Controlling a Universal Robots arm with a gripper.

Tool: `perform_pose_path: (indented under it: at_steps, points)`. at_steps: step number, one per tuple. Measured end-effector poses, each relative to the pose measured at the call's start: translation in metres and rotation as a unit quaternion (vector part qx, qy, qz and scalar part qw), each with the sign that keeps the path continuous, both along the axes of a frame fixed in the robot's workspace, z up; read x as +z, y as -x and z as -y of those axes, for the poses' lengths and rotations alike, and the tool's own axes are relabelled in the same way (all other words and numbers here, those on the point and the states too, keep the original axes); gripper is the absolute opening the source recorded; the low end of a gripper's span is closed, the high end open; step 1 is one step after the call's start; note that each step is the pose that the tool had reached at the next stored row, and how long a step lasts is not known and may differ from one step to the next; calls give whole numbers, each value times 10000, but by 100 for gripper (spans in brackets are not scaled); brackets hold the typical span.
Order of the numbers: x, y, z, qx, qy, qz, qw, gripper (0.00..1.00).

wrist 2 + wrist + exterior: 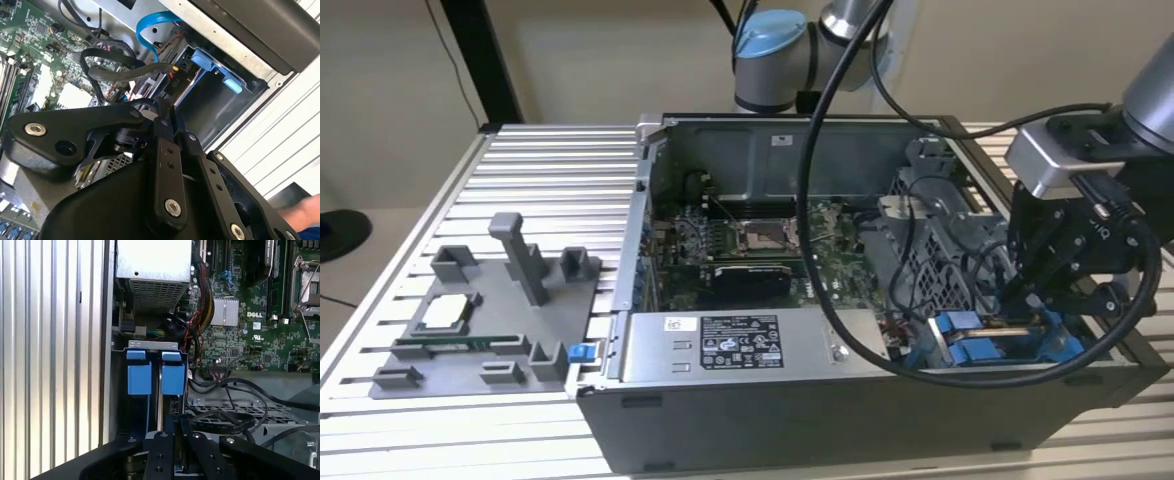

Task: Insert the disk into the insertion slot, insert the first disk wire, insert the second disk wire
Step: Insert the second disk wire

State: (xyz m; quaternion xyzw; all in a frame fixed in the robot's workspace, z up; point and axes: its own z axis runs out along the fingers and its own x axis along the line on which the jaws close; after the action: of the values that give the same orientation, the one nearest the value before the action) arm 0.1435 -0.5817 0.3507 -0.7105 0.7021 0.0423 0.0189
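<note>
The pincer [1047,300] hangs low over the near right corner of the open computer case [761,420] in the exterior view, right above the insertion slot [1001,345], the bay with blue plastic rails and tabs just right of the grey power-supply box [734,345]. In the first wrist view the two blue tabs [155,375] sit side by side at the bay's mouth, and between them a thin pale upright edge runs down toward the black fingers [172,450]; whether this is the disk or a part of the drive cage I cannot tell, nor how deep the disk sits, if it is in the slot at all. The fingers look drawn narrow, but the contact itself is hidden, so I cannot tell for sure whether they grip the disk. To do this step well, in my judgement, the disk should stay square to the blue rails and travel straight along them with gentle, even pressure, never forced if it binds. The black cable bundle [125,70] and the blue ribbon cable [150,25] in the second wrist view lie close to the bay and should be kept from snagging.
</note>
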Motion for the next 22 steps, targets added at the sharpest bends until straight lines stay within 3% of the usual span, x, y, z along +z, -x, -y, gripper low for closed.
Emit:
perform_pose_path:
  at_steps: [8,17,22]
  points:
    - [-13,-3,0,1,-1,8,10000,0]
    - [-30,-2,-3,0,-1,70,10000,0]
    - [-36,-2,-15,-3,0,82,10000,0]
